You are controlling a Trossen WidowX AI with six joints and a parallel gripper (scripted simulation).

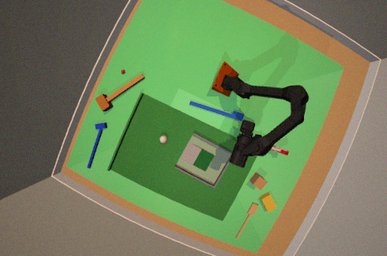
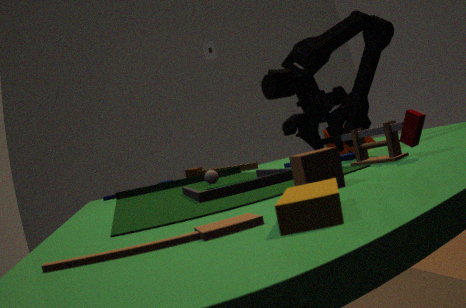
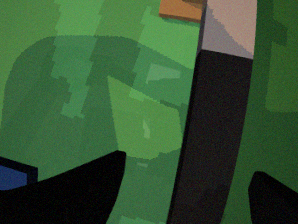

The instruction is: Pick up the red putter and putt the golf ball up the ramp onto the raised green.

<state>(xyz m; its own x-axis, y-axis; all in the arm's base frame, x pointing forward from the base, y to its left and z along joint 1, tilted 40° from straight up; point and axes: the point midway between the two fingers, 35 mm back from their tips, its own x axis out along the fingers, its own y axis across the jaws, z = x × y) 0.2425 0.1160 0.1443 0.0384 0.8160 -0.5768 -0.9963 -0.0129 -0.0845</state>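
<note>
The red putter's red head (image 1: 284, 151) (image 2: 413, 128) sticks out past a wooden rack (image 2: 393, 144) (image 3: 181, 9), which holds the putter raised and roughly level. Its black grip (image 3: 212, 125) runs between my fingers in the wrist view. My gripper (image 2: 332, 144) (image 3: 190, 172) is partly open around the grip, with gaps showing on both sides. The arm hides the fingers in the top view. The white golf ball (image 1: 163, 140) (image 2: 211, 176) rests on the dark green mat (image 1: 166, 181). The walled ramp piece (image 1: 191, 153) (image 2: 245, 190) has a darker green square (image 1: 203, 160).
A blue putter (image 1: 213, 110) lies near the arm base. Another blue putter (image 1: 95, 148) and an orange-brown mallet (image 1: 124, 88) lie at the left. A brown block (image 1: 258, 181) (image 2: 317, 165), yellow block (image 1: 268, 202) (image 2: 310, 208) and wooden putter (image 1: 245, 224) (image 2: 125, 250) are beside the mat.
</note>
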